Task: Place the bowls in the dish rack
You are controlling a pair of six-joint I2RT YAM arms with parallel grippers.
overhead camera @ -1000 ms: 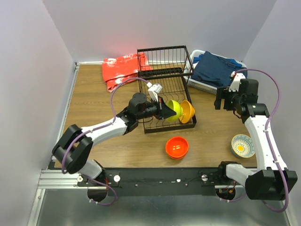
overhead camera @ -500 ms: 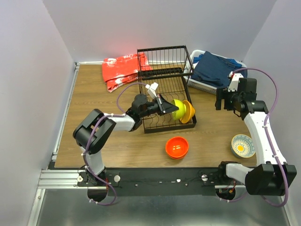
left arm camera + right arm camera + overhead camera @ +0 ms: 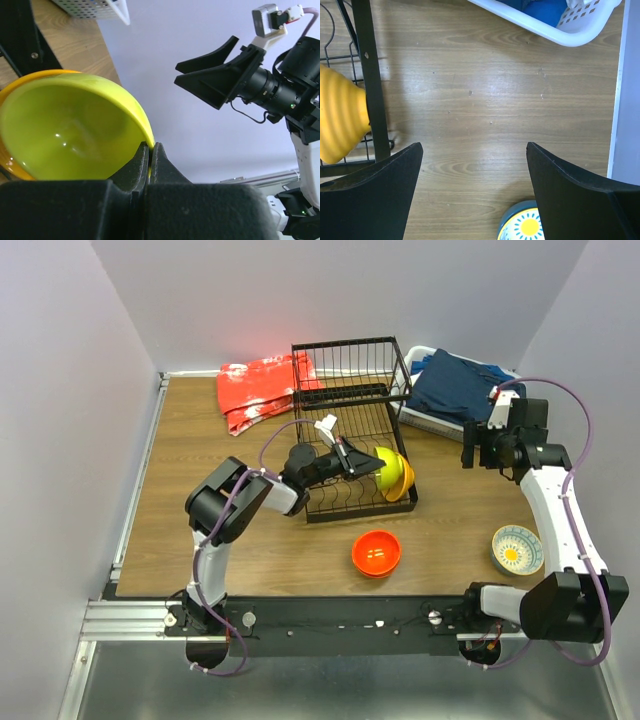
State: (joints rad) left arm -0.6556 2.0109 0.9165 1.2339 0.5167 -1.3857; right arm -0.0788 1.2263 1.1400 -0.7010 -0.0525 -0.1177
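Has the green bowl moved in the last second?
Yes. The green bowl has shifted right along the rack, up against the yellow-orange bowl.

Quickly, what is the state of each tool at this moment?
Left tool: closed on the rim of the small round lime green bowl.
Right tool: open, holding nothing.
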